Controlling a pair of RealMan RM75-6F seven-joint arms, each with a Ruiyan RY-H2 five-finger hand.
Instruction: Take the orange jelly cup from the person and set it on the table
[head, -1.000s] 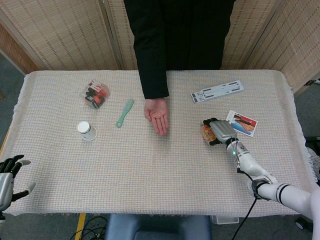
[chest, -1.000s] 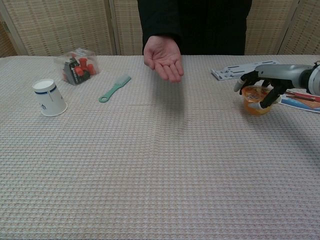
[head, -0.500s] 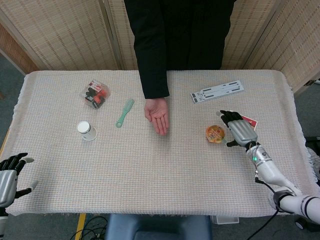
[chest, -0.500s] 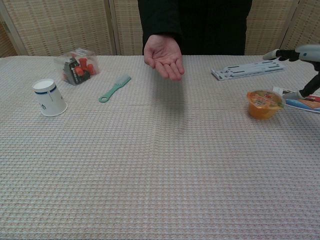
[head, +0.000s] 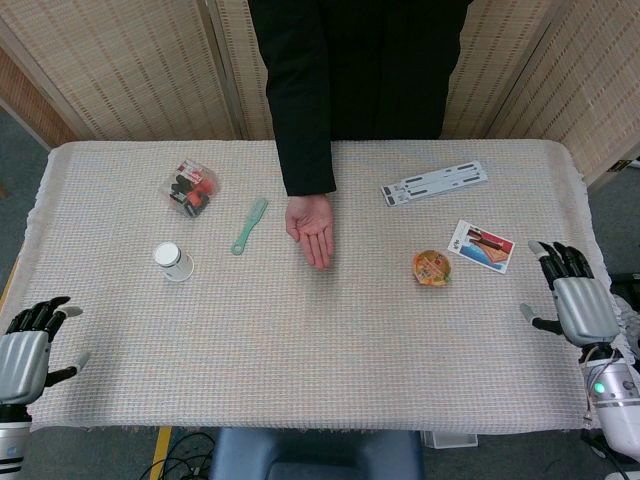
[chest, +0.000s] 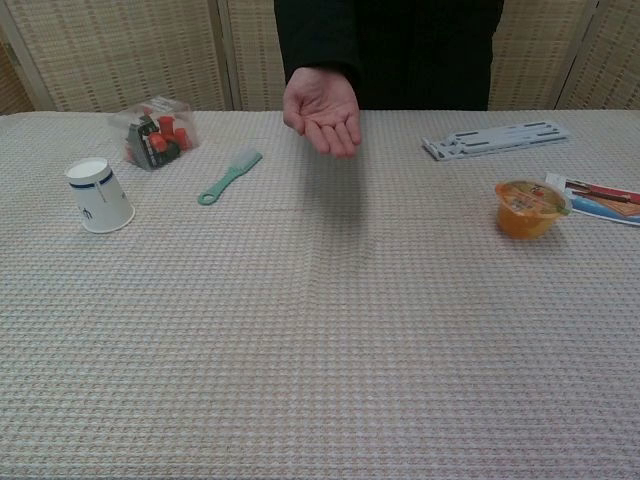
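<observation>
The orange jelly cup (head: 431, 267) (chest: 527, 207) stands upright on the table's right side, with nothing touching it. My right hand (head: 574, 302) is open at the table's right edge, well clear of the cup, fingers spread. At the front left corner my left hand (head: 27, 346) is open too, holding nothing. The person's empty hand (head: 311, 229) (chest: 323, 122) hangs palm up over the table's middle. Neither of my hands shows in the chest view.
A white paper cup (head: 172, 260) lies left, with a green comb (head: 249, 225) and a bag of red and black parts (head: 190, 187) behind it. A picture card (head: 480, 245) lies right of the jelly cup; a pale blue strip (head: 434, 182) sits at back right.
My right hand let go of the jelly cup and drew back to the table's right edge. The cup stays on the table. The left hand shifted slightly.
</observation>
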